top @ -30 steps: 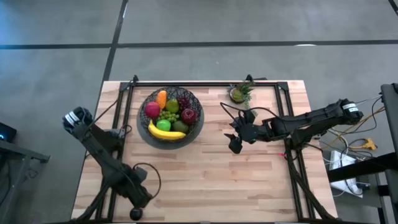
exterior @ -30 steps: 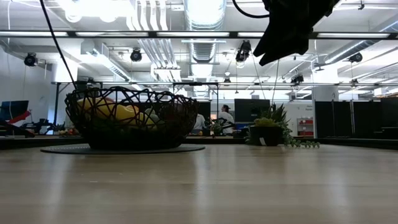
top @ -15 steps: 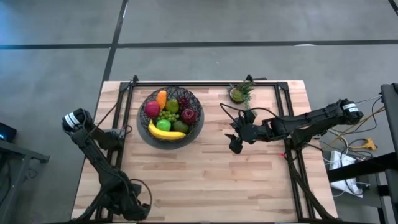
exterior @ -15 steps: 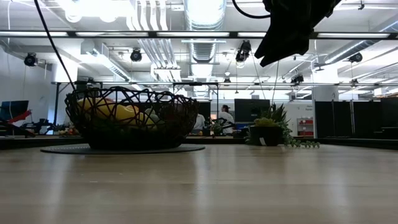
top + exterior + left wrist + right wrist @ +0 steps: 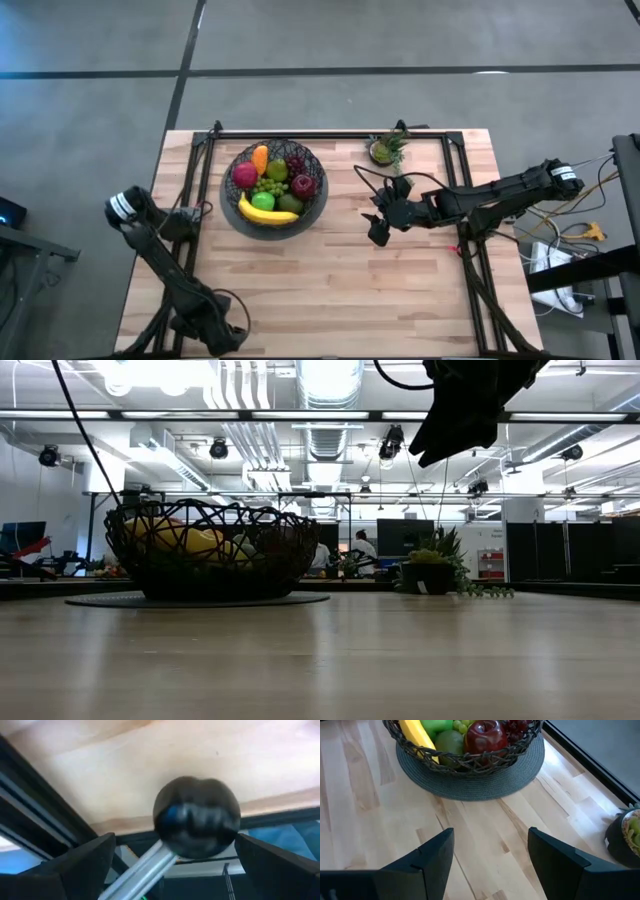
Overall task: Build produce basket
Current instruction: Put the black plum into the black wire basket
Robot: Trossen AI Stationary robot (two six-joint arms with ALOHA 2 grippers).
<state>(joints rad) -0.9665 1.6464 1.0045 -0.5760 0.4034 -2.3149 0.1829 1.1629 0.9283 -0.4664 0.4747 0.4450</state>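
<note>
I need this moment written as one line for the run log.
basket: full of produce | right end effector: open, empty, raised above table | left end effector: open, empty, at near table edge

- Our right gripper (image 5: 377, 226) hangs above the table (image 5: 330, 290), to the right of the basket (image 5: 318, 205), its two fingers (image 5: 434, 857) spread apart with nothing between them.
- Our left gripper (image 5: 222, 335) sits folded down at the table's near left edge, fingers (image 5: 80, 865) parted.
</note>
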